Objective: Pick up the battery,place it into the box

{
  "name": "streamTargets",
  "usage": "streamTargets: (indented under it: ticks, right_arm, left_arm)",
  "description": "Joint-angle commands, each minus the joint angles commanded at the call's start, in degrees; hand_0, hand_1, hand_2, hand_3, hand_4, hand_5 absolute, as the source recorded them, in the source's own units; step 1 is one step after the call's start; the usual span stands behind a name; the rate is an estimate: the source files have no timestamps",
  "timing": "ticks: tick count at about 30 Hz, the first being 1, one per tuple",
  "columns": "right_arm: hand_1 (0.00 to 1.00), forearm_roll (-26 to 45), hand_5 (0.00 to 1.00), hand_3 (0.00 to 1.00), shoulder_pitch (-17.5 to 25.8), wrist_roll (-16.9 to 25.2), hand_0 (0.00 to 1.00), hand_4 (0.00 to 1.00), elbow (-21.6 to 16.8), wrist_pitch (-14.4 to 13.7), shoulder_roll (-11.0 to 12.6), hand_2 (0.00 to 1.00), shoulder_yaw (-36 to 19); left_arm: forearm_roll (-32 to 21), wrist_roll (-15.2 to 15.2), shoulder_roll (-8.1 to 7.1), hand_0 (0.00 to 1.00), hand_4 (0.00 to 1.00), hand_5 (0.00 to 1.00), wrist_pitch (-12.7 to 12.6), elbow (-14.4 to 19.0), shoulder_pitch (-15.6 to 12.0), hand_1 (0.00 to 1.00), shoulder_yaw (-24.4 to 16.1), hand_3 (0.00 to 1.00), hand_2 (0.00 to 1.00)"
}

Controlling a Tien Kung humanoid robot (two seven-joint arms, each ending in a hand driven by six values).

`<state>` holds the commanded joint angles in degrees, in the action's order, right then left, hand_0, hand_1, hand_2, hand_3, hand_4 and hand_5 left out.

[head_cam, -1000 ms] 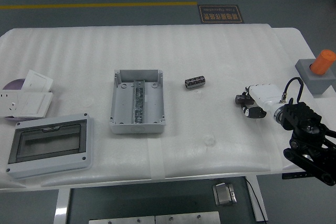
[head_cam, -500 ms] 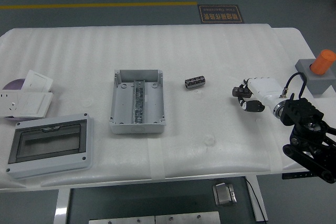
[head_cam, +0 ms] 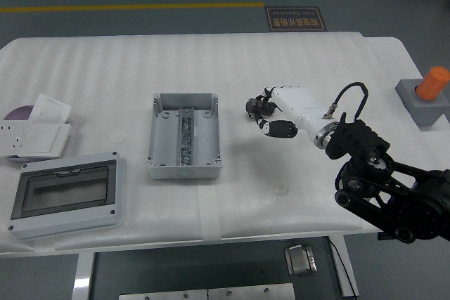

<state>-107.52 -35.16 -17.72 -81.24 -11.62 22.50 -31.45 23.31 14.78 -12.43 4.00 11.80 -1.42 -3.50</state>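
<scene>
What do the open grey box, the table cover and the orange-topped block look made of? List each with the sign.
Open grey box: likely moulded plastic, matte, judging by its even grey colour and moulded screw bosses in the corners.
Table cover: probably soft white foam sheet, since it shows ribbed lines and dimples.
Orange-topped block: matte grey base with a glossy orange knob, plastic by the look, though uncertain.

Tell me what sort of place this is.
Probably a robotics lab or factory test floor. A foam-padded white table holds electrical parts: an open grey junction box, wall sockets and an emergency-stop button. The painted floor carries a yellow line.
</scene>
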Motion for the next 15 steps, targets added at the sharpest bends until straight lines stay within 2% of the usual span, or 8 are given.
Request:
streamTargets:
  ticks: [9,12,13,15]
  right_arm:
    - [0.583,3.86,0.335,0.677,-3.11,0.29,0.531,0.456,0.77,-1.24,-7.01,0.677,6.45]
    - [0.583,4.22,0.335,0.677,-3.5,-0.24,0.531,0.456,1.63,0.45,-8.7,0.677,7.57]
    - [0.636,4.23,0.415,0.718,-3.53,-0.39,0.57,0.557,1.95,1.11,-9.26,0.728,7.78]
    - [0.636,4.26,0.415,0.718,-3.51,-0.53,0.57,0.557,2.5,1.97,-10.21,0.728,8.06]
  left_arm:
    - [-0.96,0.09,-0.16,0.688,0.546,0.414,0.18,-0.1,-0.1,0.7,1.25,0.553,0.528]
    - [-0.89,0.26,-0.21,0.688,0.546,0.414,0.44,-0.06,-0.18,0.7,1.33,0.553,0.528]
    - [-0.96,0.28,-0.24,0.688,0.544,0.416,0.47,-0.07,-0.21,0.701,1.38,0.551,0.527]
    - [-1.0,0.29,-0.29,0.688,0.544,0.416,0.51,-0.09,-0.29,0.701,1.4,0.551,0.527]
